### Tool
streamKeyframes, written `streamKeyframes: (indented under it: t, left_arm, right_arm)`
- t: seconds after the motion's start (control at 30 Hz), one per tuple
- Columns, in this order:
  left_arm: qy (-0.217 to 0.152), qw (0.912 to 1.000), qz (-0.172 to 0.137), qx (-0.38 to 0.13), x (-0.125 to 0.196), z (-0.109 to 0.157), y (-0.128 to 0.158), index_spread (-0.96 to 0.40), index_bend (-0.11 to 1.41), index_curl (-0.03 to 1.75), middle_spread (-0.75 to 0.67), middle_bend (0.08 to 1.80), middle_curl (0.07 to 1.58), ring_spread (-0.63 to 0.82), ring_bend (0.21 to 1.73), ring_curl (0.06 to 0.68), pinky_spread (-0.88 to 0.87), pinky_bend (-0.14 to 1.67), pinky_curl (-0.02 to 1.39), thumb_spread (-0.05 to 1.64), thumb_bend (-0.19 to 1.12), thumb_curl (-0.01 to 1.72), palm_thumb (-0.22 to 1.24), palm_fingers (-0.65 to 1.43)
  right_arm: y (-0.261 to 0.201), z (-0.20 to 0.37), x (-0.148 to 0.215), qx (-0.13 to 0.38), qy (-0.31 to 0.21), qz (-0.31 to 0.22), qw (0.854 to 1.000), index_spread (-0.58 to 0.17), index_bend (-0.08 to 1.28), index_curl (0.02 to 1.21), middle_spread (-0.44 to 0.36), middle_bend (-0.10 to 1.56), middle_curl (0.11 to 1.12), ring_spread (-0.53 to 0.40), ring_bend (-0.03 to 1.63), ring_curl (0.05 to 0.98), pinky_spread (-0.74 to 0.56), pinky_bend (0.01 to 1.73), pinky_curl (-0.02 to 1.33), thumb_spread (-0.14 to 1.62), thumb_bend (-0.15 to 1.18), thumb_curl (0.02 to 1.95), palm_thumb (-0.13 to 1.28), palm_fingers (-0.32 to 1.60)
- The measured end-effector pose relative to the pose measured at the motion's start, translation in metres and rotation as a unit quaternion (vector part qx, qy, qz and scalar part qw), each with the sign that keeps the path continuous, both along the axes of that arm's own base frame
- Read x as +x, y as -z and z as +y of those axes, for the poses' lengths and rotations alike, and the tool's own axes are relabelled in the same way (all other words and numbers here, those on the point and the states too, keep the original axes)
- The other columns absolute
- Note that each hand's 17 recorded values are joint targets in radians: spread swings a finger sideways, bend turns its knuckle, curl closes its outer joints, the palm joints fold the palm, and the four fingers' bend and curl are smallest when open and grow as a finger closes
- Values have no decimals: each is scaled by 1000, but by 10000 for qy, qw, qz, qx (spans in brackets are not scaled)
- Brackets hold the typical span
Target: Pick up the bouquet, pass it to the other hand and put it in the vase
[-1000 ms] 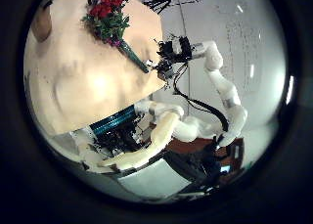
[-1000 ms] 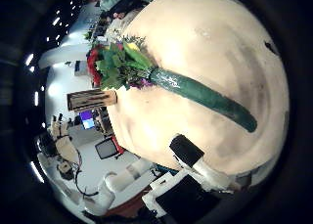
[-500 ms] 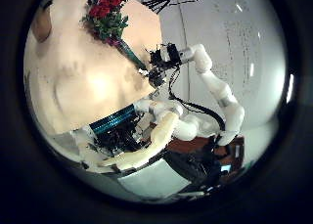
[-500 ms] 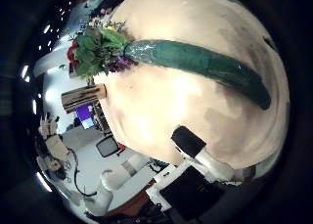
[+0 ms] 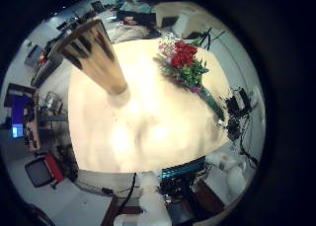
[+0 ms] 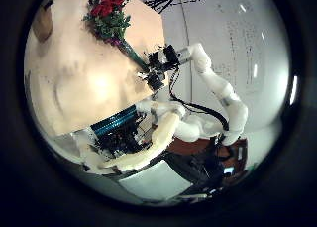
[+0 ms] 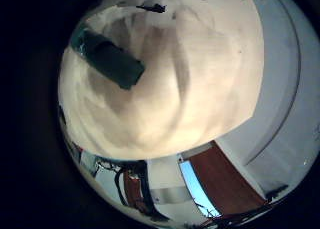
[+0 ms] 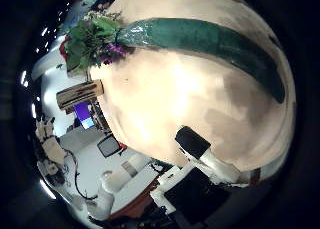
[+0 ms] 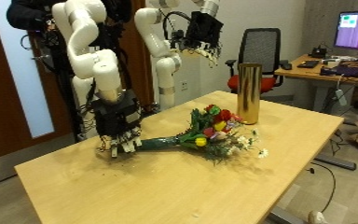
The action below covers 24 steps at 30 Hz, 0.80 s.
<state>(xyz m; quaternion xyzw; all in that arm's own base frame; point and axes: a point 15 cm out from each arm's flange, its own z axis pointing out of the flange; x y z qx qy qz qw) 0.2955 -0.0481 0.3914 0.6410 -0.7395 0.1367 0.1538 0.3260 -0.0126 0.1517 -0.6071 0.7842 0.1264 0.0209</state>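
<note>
Presently: table (image 9: 92, 187) bearing an upright vase (image 9: 247, 93) and the bouquet (image 9: 204, 131) lying flat, blooms toward the vase at 1 o'clock. The stem end is at my right hand (image 9: 117, 131), fingers slack and unclosed; my left hand (image 9: 206, 33) hangs aloft, relaxed. Risk: gripping so near the stem tip, the heavy head may droop or slip free.

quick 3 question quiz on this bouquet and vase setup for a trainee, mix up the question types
1. True or false: the bouquet already stands in the vase.
2. Which of the robot's hands is down at the bouquet's wrapped stem: a) left, b) right?
3. Fill in: the vase stands upright on the ___.

Key
1. False: it lies on the table, beside the vase.
2. b: the right hand.
3. table
</note>
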Motion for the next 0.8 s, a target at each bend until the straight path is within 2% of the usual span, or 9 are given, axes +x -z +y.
streamKeyframes:
  t: [0.8]
  left_arm:
    - [-19, 10000, 5, 2, 7, 4, -1, 164, 171, 333, 320, 227, 343, 487, 535, 158, 466, 195, 286, 872, -32, 309, 221, 257]
  right_arm:
    - [28, 11, 1, 16, -138, 321, 9994, -19, 165, 266, 223, 366, 343, 160, 624, 219, 347, 586, 228, 986, -25, 403, 693, 212]
